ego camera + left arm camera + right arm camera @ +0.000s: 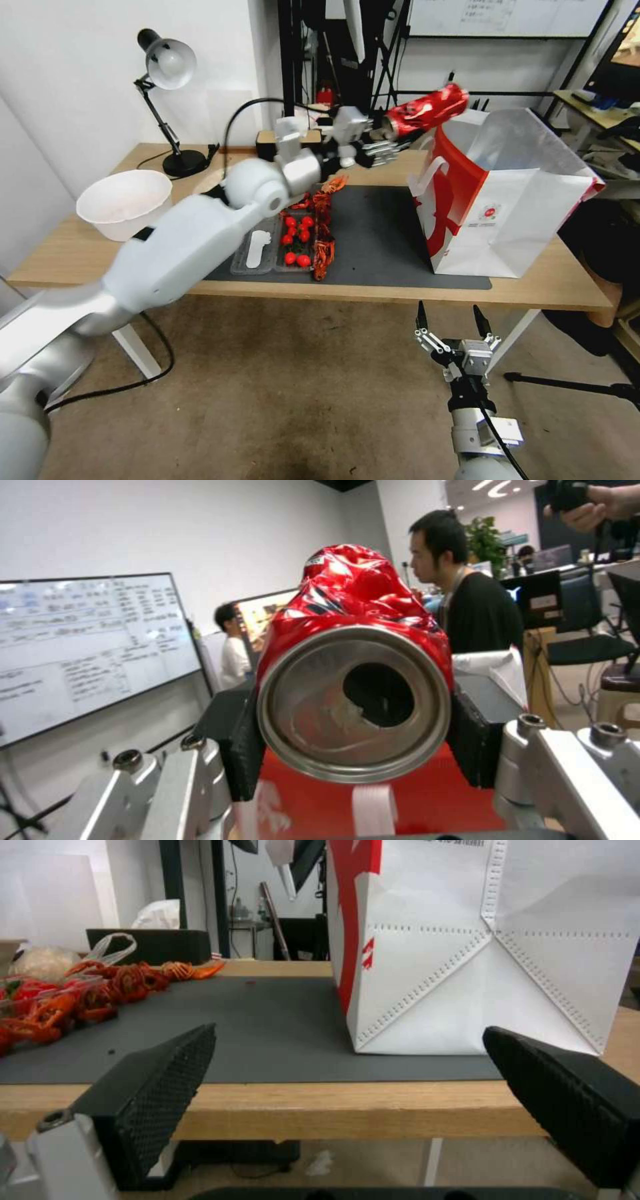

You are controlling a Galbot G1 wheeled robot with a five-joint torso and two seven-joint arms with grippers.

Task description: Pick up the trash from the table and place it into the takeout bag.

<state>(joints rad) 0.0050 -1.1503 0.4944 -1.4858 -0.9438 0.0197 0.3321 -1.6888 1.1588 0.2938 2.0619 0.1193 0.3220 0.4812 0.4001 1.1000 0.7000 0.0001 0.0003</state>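
Can: We see the crushed red soda can (427,108) held in the air on its side, just above the near rim of the takeout bag's open mouth, its open end facing back at the wrist.
Left gripper: The left gripper (353,720) has its black pads clamped on the can's two flanks, a grip that, we judge, lets the can drop straight down once over the opening.
Takeout bag: The takeout bag (527,213) stands upright on the right end of the dark grey mat (380,233), mouth gaping, so it can take things from above.
Table: On the table (73,257) we still see a white bowl (125,200) at the left end, a clear tray (267,250) of small tomatoes and a row of red crayfish on the mat.
Right gripper: The right gripper (453,330) waits low before the table's front edge, fingers spread wide, holding nothing.
Progress: We judge the can is about to be released.
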